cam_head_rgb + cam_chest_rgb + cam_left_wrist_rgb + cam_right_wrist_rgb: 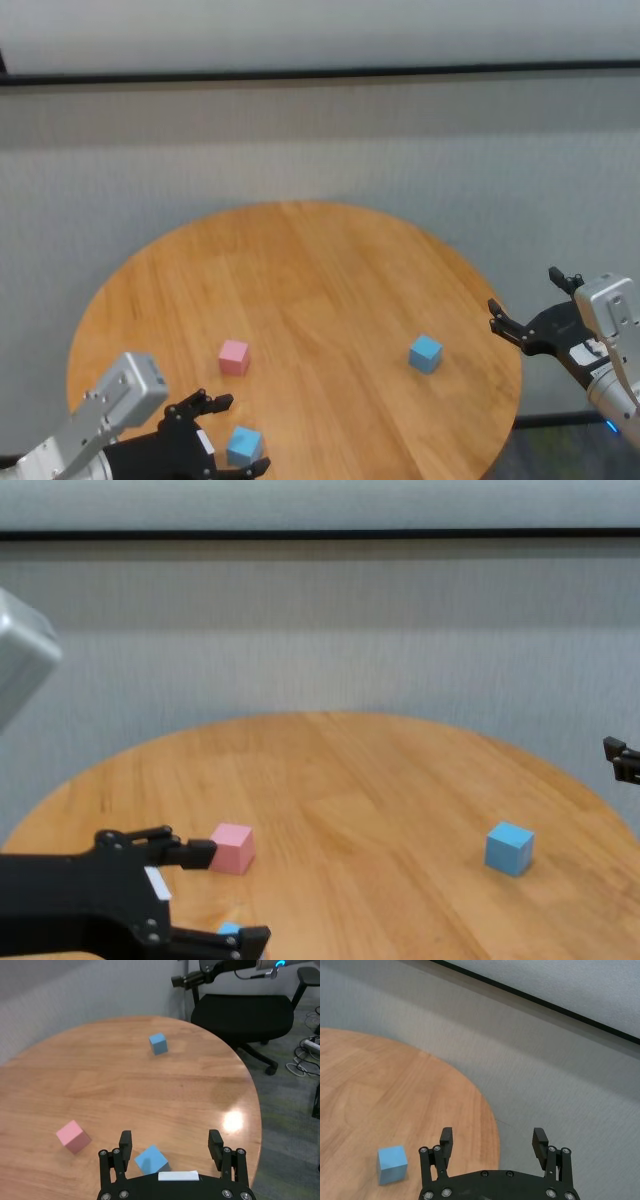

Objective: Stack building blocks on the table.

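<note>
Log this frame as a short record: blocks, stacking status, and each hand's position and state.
blocks: near blue block, pink block, far blue block, all apart on the table
stacking: none stacked yet
left hand: open, fingers above the near blue block, not closed on it
right hand: open, off the table's right edge, holding nothing
nearest pair: pink block and near blue block

A pale grey wall [320, 140] runs behind, with a thin black strip [320, 75] across it. A black office chair [245, 1015] stands on grey carpet [295, 1125]. Cables [305, 1062] lie on the floor. A light glare [233, 1121] shows.
</note>
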You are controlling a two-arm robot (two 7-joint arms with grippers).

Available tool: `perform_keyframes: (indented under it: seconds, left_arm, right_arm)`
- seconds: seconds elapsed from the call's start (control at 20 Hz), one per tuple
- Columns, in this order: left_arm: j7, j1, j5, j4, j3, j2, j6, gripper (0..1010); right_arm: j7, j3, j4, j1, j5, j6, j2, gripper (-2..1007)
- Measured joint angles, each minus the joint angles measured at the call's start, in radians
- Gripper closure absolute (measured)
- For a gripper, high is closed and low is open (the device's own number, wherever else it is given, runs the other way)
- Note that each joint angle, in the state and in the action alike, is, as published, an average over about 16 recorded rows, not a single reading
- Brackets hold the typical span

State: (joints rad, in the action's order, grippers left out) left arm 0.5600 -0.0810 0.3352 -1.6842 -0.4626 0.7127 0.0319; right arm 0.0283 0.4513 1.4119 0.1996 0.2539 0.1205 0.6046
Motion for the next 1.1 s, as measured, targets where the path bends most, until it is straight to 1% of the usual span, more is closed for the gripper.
perform_keyframes:
  seconds: [0.25,0.45,0.8,1.1]
  left_arm:
    - [0.015,-0.030,-0.020,0.043,-0.018,-0.035,0.018,7]
    - [0.023,-0.048,-0.029,0.072,-0.026,-0.057,0.029,7]
    - [0.033,-0.072,-0.035,0.112,-0.035,-0.083,0.045,7]
    - [0.041,-0.088,-0.030,0.143,-0.041,-0.099,0.059,7]
  right_arm:
    - [0.000,0.000,0.000,0.000,0.000,0.000,0.000,5]
    - [0.000,0.000,0.000,0.000,0.000,0.000,0.000,5]
    - [0.000,0.000,0.000,0.000,0.000,0.000,0.000,5]
    - [0.000,0.000,0.000,0.000,0.000,0.000,0.000,4]
